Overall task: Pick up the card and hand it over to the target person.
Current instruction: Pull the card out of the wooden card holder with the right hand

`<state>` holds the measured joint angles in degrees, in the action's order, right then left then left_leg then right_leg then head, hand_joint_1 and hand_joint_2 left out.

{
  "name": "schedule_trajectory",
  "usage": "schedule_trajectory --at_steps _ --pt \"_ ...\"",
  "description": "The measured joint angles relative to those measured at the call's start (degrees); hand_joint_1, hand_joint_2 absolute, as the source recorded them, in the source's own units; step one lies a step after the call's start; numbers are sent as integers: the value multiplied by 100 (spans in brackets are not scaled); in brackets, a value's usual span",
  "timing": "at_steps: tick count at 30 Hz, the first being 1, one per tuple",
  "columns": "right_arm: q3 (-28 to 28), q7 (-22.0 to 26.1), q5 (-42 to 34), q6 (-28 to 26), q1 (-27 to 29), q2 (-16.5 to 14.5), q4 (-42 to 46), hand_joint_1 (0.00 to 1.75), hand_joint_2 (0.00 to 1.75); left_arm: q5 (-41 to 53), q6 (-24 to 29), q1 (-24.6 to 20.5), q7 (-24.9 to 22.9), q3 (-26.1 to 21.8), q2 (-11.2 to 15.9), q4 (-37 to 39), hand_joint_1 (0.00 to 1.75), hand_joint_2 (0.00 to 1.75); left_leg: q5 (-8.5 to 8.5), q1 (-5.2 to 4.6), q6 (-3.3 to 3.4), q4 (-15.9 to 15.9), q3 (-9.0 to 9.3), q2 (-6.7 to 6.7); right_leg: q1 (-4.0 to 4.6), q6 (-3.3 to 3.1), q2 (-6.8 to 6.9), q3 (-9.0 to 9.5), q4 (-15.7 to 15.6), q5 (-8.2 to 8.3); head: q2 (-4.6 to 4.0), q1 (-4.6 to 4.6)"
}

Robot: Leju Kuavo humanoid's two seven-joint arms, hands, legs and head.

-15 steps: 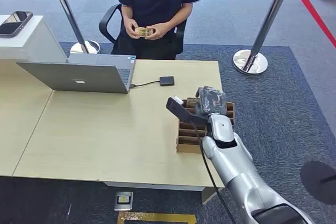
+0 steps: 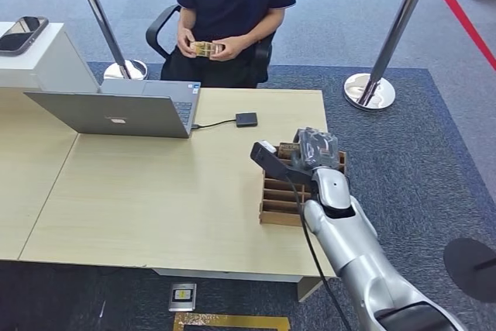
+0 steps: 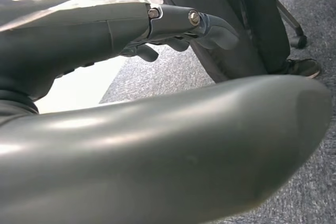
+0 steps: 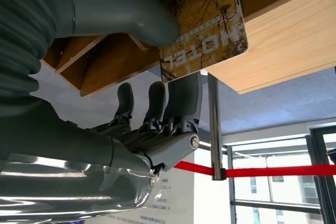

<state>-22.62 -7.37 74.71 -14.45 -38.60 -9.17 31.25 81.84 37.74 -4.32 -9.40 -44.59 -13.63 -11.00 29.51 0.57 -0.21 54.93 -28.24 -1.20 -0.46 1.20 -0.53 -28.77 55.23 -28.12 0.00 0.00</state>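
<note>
The table (image 2: 175, 191) carries everything, with the slotted cardboard rack (image 2: 280, 198) at its right edge as the landmark. The person (image 2: 234, 5) sits beyond the rack on the table's far side, already holding some cards. The right hand (image 2: 315, 149) sits over the rack's far end, pinching the card (image 4: 204, 22) between thumb and fingers (image 4: 184, 100). To do this step well, lift straight up out of the slot, keeping the pinch firm before swinging toward the person. The left hand (image 3: 190, 24) holds nothing visible; its grip I cannot tell.
</note>
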Motion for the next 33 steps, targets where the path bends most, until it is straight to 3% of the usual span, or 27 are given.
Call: schedule_trajectory --at_steps 3,18,33 --pt "5 -3 2 -1 -18 -10 -3 99 175 3 -3 0 0 1 -1 2 0 0 1 0 0 0 2 -1 0 0 0 2 0 -1 0 0" --pt "70 90 4 -33 -120 -92 -56 137 175 3 -3 -7 -23 -20 -16 1 0 0 -1 0 0 2 -2 1 -1 0 -1 -2 2 1 0 0" --pt "58 251 32 -169 -133 -102 31 140 175 -39 15 -11 -37 -76 -27 2 0 0 -1 -1 -1 2 -2 -1 -1 0 0 -1 3 0 0 0"
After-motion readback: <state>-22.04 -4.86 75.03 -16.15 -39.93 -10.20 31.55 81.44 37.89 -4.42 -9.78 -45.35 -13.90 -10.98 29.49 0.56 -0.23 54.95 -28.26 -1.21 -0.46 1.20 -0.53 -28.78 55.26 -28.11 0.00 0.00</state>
